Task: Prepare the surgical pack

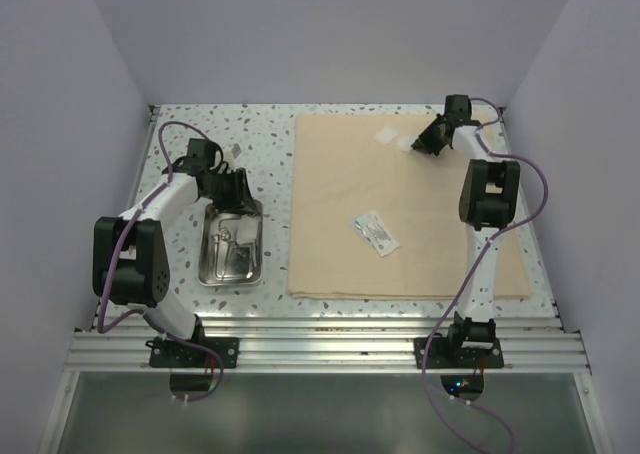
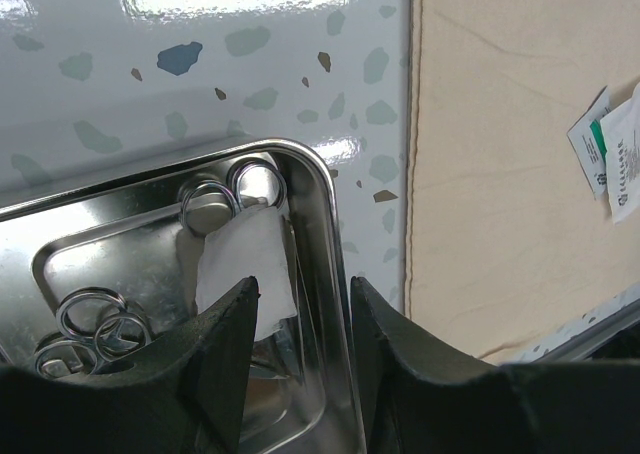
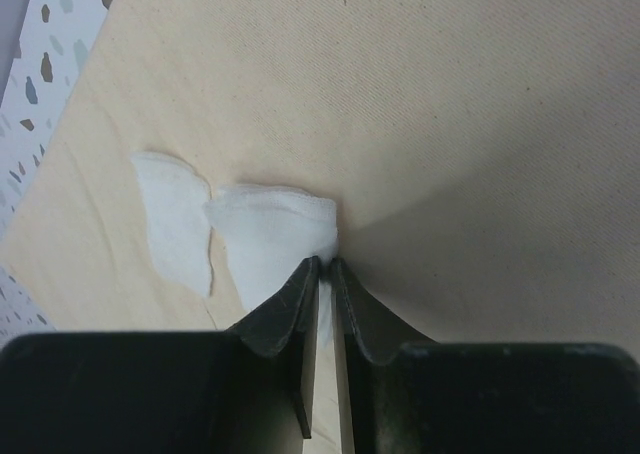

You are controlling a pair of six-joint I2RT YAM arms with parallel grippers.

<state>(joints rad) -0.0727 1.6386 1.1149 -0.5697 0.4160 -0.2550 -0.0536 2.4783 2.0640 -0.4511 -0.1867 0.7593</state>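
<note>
Pinching a bunched white gauze square (image 3: 270, 229), the right gripper (image 3: 322, 266) is clamping it between near-touching fingers on the big beige cloth (image 3: 450, 124). The left gripper (image 2: 300, 292) is hovering, fingers apart, straddling the rim of the small rectangular shiny steel tray (image 2: 325, 204).

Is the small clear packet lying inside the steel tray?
Yes, the clear packet lies inside the steel tray, which stands left of the cloth.
</note>
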